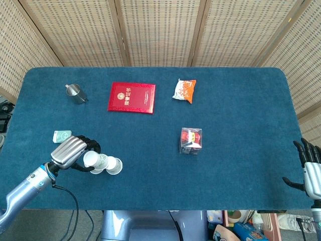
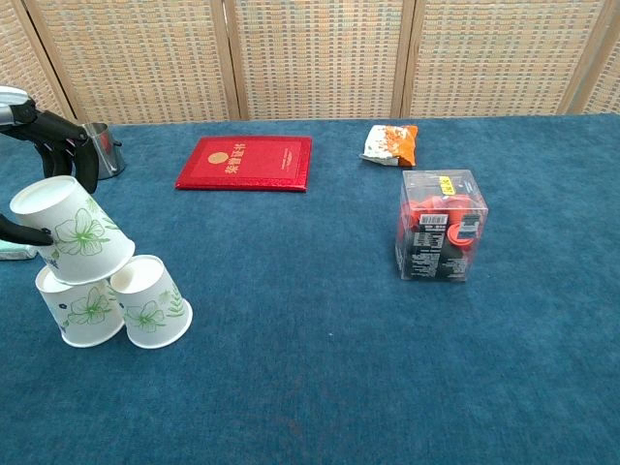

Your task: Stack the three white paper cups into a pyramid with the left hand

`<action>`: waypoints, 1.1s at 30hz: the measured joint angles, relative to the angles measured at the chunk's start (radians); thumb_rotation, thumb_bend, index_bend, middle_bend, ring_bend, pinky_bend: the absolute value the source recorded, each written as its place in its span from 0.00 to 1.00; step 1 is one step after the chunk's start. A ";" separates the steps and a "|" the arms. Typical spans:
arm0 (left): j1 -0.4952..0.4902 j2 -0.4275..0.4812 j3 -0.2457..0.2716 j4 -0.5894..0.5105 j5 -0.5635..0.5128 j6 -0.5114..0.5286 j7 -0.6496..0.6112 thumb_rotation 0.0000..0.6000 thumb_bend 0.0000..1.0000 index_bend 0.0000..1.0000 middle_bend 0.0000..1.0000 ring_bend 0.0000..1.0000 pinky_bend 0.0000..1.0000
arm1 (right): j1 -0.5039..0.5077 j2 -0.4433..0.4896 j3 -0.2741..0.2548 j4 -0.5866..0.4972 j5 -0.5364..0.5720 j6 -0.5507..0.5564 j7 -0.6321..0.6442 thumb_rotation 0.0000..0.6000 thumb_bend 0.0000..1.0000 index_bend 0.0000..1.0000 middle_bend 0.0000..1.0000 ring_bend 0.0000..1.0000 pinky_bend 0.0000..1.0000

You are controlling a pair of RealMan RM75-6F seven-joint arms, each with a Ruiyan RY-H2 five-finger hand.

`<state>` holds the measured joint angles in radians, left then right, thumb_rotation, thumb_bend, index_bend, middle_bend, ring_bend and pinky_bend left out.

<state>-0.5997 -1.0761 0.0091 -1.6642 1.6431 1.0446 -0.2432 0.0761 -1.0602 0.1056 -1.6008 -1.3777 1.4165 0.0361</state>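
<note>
Two white paper cups with green flower prints stand upside down side by side near the table's front left, the left one (image 2: 79,307) touching the right one (image 2: 150,302). A third cup (image 2: 73,232) (image 1: 92,159) sits tilted on top of them, leaning left, and my left hand (image 1: 70,150) (image 2: 39,136) still holds it with fingers around its base. From the head view the lower right cup (image 1: 115,165) shows beside the hand. My right hand (image 1: 311,168) hangs open off the table's right edge, holding nothing.
A red booklet (image 1: 131,97) lies at the back centre. A small metal cup (image 1: 74,92) stands back left, an orange snack bag (image 1: 184,90) back centre-right, a clear box with red contents (image 1: 191,140) in the middle, and a small green packet (image 1: 62,135) next to my left hand.
</note>
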 measured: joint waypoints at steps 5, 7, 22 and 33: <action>-0.008 -0.012 -0.001 0.002 -0.014 -0.019 0.016 1.00 0.19 0.46 0.49 0.47 0.41 | -0.002 0.003 0.000 -0.003 -0.004 0.005 0.004 1.00 0.00 0.00 0.00 0.00 0.00; -0.011 -0.014 -0.001 0.002 -0.020 -0.027 0.029 1.00 0.19 0.46 0.49 0.47 0.41 | -0.001 0.003 0.000 -0.002 -0.003 0.004 0.005 1.00 0.00 0.00 0.00 0.00 0.00; -0.025 0.000 0.009 -0.018 -0.029 -0.058 0.034 1.00 0.18 0.00 0.00 0.00 0.16 | -0.003 0.006 0.001 -0.003 -0.005 0.008 0.008 1.00 0.00 0.00 0.00 0.00 0.00; 0.014 0.022 0.001 -0.009 0.012 0.078 -0.027 1.00 0.18 0.00 0.00 0.00 0.00 | -0.003 0.005 0.000 -0.005 -0.007 0.008 0.006 1.00 0.00 0.00 0.00 0.00 0.00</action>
<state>-0.5859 -1.0546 0.0104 -1.6731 1.6548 1.1228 -0.2703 0.0726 -1.0548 0.1056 -1.6055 -1.3846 1.4249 0.0418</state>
